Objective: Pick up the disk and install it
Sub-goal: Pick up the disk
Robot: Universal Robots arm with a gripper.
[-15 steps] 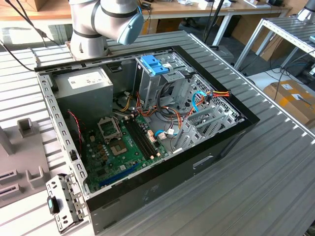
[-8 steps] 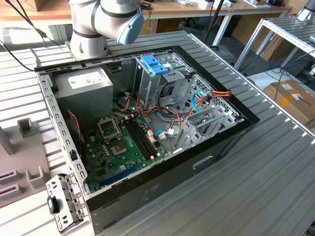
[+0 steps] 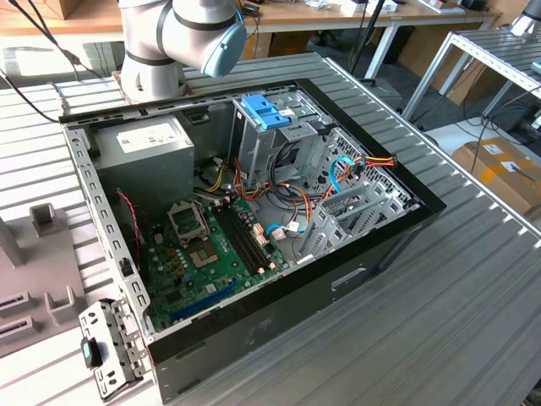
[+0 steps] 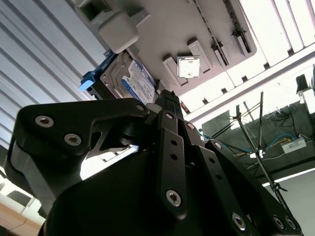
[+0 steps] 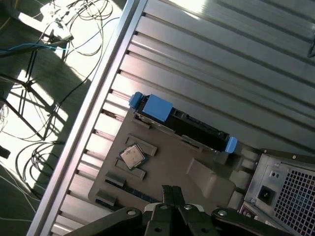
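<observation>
The disk (image 5: 193, 128) stands on its long edge in a slot of a grey holder plate (image 5: 167, 167) on the ribbed metal table, with blue rails at both ends. In the second wrist view the disk (image 4: 139, 81) shows its white label with blue print. My gripper (image 5: 172, 194) hangs some way off from the disk, over the holder plate and touching nothing. Its black fingertips (image 5: 167, 192) lie pressed together, shut on nothing. The open computer case (image 3: 254, 211) lies on its side in the exterior view, with a light-blue tray (image 3: 264, 112) on its drive cage.
A small square chip (image 5: 132, 156) sits in a pocket of the holder plate. The case's rear with a power socket (image 5: 266, 194) is close beside the plate. The table edge (image 5: 93, 113) drops to a floor with cables and tripod legs. A grey power-supply box (image 3: 145, 148) fills the case's corner.
</observation>
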